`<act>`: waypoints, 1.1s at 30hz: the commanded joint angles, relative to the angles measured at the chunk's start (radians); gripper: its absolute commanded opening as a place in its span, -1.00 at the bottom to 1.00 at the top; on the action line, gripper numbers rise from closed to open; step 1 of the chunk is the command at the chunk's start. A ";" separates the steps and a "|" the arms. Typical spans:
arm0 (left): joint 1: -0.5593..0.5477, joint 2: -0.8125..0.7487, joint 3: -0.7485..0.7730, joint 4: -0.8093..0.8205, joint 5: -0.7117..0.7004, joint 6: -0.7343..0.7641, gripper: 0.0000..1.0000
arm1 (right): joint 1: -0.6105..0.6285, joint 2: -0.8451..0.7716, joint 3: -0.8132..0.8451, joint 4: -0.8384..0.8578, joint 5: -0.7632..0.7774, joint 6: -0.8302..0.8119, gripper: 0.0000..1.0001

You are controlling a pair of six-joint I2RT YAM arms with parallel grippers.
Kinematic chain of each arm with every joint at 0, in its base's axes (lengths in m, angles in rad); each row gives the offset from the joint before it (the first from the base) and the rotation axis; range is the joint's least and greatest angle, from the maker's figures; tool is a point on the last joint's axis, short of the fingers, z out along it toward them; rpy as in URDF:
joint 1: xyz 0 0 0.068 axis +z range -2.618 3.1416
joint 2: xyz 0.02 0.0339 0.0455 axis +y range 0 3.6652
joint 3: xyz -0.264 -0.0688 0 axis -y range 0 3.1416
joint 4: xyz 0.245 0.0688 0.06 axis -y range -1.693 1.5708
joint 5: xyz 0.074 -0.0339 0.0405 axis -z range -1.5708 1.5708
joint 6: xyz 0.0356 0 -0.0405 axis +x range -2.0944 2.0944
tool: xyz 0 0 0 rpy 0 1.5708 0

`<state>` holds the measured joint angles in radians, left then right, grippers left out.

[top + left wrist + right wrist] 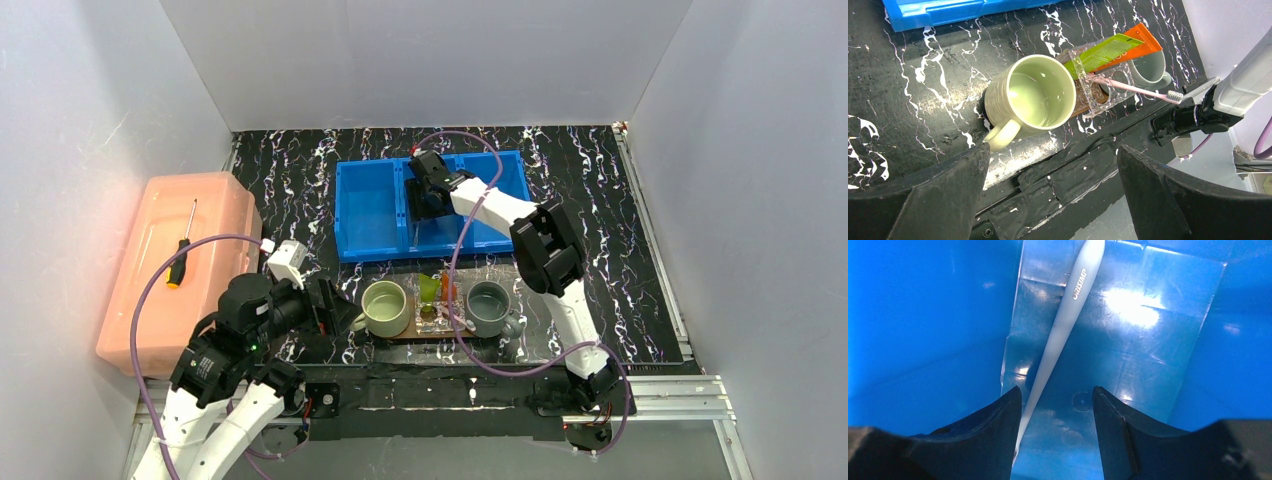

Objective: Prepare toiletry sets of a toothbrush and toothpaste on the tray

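Our right arm stretches from its base at the near edge. Its elbow is raised to the right of the tray and the forearm slants forward and leftward. The right gripper dips into the middle compartment of the bin. In the wrist view its fingers stand partly apart just above the blue floor. A pale brush lies flat there, its thin end running down beside one finger. A clear gap shows to the other finger, so nothing is pinched.

Our left arm sits folded low by its base, wrist turned to the right. The left gripper hangs near the green mug at the tray's left end. Its fingers are spread wide and hold nothing.

A clear holder stands on the tray between the green mug and the grey mug. The green tube and orange tube lean in it side by side, and a pink brush lies across its top.
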<state>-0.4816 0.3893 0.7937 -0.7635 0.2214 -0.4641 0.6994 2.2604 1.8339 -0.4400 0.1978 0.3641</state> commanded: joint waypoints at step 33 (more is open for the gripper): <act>0.001 0.017 -0.002 0.007 0.004 0.014 0.97 | -0.006 0.062 0.042 -0.064 0.034 -0.117 -0.97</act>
<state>-0.4816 0.3939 0.7933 -0.7635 0.2214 -0.4641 0.6994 2.3146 1.8969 -0.4896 0.2401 0.2584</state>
